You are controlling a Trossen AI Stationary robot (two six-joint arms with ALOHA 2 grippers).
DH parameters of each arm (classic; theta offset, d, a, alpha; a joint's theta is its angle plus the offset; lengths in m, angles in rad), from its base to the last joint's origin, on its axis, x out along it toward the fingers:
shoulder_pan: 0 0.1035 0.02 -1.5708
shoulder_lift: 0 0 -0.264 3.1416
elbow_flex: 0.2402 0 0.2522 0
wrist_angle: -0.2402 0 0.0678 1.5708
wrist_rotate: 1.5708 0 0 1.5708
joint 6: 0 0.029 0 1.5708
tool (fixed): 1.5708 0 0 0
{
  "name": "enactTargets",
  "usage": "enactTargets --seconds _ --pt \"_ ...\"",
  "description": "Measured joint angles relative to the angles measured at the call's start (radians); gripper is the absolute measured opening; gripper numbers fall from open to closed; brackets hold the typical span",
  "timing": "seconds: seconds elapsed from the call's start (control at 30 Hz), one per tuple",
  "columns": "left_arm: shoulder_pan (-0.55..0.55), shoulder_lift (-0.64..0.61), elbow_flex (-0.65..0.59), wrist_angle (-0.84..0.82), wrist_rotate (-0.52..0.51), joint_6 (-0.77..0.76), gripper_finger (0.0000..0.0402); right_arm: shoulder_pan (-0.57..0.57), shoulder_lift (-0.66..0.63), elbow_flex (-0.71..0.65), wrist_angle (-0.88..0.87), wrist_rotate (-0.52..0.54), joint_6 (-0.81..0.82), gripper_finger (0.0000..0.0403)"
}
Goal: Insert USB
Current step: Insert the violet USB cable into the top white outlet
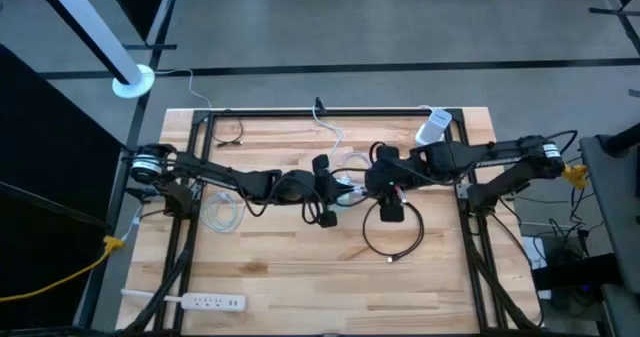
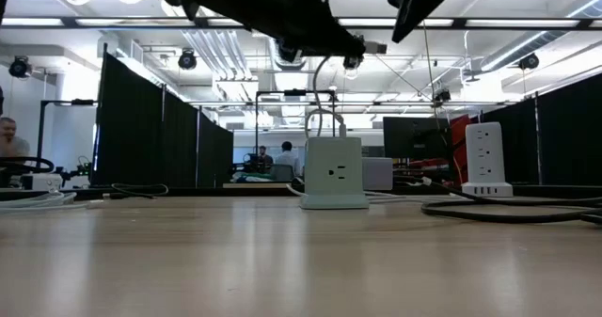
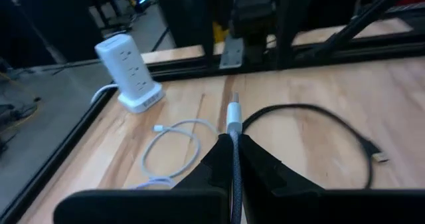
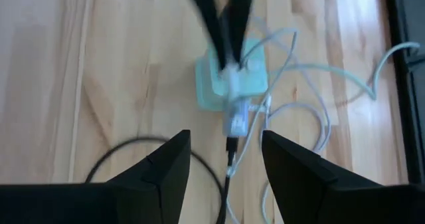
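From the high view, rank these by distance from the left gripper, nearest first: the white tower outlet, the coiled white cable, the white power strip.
Measured from the left gripper, mid-table:
1. Tower outlet, at the far edge on the right arm's side.
2. Coiled white cable, back along the left arm.
3. White power strip, at the near edge on the left side, plainly farthest.
The first two are close to call.

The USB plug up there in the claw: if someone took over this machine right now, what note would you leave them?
Left gripper: shut on the USB plug, holding it in the air above mid-table.
Right gripper: open, holding nothing, hovering just across from the left one, facing the plug.
White outlet cube: on the table below both grippers, its white cable trailing off.
Done: plug picked up.
Left: lower the plug and push it into the cube's USB port; not yet inserted.
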Motion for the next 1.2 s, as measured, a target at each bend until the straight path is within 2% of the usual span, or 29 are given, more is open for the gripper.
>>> enactTargets --seconds 0.17,0.9,1.2 --pt "-0.005 0.0 -0.001 0.055 0.062 -0.007 0.0 0.0 0.002 0.0 0.08 0.001 -0.024 0.0155" --pt "-0.006 0.001 -0.001 0.088 0.056 -0.007 0.0 0.0 0.019 -0.003 0.029 -0.018 -0.019 0.0082" --pt "-0.005 0.001 -0.001 0.071 0.053 -0.007 0.0 0.0 0.026 -0.003 0.031 -0.019 -0.016 0.001"
